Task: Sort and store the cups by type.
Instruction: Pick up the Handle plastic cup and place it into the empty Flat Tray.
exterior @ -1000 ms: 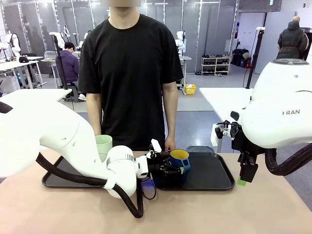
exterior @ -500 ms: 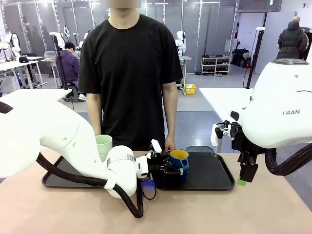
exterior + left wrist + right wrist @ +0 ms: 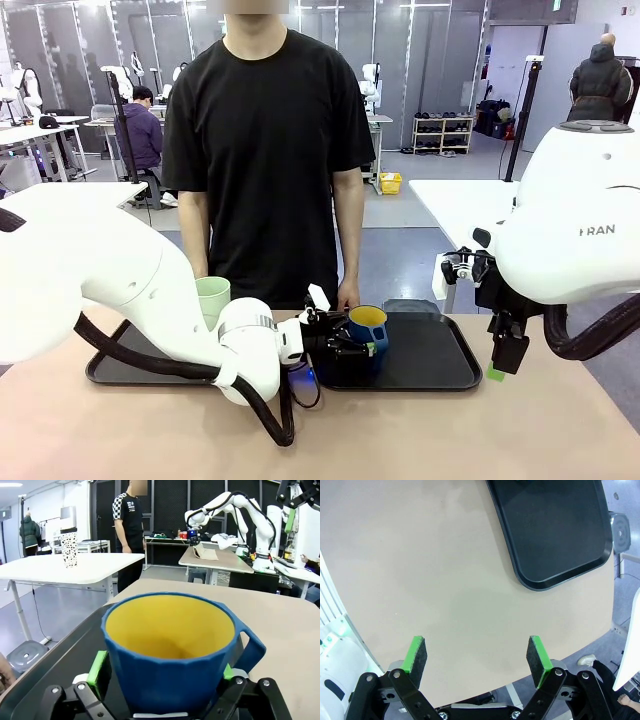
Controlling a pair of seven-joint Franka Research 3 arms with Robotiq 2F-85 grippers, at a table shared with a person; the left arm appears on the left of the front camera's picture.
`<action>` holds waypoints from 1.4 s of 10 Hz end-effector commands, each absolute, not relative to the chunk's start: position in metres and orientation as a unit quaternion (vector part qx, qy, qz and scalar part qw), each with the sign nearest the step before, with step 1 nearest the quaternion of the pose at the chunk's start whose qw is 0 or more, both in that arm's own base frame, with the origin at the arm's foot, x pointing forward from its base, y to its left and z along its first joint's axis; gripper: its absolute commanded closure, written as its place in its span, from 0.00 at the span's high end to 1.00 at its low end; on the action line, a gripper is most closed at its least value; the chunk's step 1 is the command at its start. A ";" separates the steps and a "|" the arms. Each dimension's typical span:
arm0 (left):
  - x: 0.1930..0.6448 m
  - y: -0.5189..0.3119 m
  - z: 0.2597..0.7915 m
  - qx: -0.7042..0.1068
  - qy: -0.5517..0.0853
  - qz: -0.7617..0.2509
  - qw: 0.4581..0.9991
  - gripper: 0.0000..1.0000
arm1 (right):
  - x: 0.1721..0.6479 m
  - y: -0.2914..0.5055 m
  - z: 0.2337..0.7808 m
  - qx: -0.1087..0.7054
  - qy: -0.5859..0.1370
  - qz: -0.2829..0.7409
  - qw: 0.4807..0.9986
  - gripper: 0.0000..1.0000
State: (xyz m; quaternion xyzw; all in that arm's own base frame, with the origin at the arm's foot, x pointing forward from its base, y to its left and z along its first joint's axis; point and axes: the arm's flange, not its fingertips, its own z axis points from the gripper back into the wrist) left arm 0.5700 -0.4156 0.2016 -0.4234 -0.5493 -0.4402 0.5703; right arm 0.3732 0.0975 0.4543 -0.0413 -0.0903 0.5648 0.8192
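Note:
The dark blue mug with a yellow inside stands on the right black tray. My left gripper reaches in from the left, its jaws wide open on either side of the mug. In the left wrist view the mug sits between the green pads, handle to the right. The pale green tumbler stands upright on the left black tray, partly hidden behind my left arm. My right gripper hangs open over the table's right end, with bare tabletop between its pads.
A person in a black shirt stands at the far side, one hand near the right tray's far edge. A corner of the black tray lies beyond my right gripper. A black-and-white patterned cup stands on a distant white table.
My left gripper has shifted very slightly to the left. The right arm and the person have not moved.

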 end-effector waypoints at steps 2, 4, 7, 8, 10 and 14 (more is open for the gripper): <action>0.549 -0.408 0.193 -0.394 -0.573 -0.441 0.567 1.00 | 0.371 0.098 0.456 -0.050 -0.086 0.557 0.825 1.00; 0.540 -0.403 0.197 -0.394 -0.580 -0.443 0.559 1.00 | 0.371 0.098 0.456 -0.050 -0.086 0.557 0.825 1.00; 0.526 -0.397 0.199 -0.405 -0.580 -0.441 0.552 1.00 | 0.371 0.098 0.456 -0.050 -0.086 0.557 0.825 1.00; 0.521 -0.395 0.199 -0.404 -0.581 -0.443 0.551 1.00 | 0.371 0.098 0.456 -0.050 -0.086 0.557 0.825 1.00; 0.513 -0.388 0.198 -0.399 -0.582 -0.446 0.551 1.00 | 0.371 0.098 0.456 -0.050 -0.086 0.557 0.825 1.00; 0.505 -0.372 0.195 -0.381 -0.588 -0.441 0.561 1.00 | 0.371 0.098 0.456 -0.050 -0.086 0.557 0.825 1.00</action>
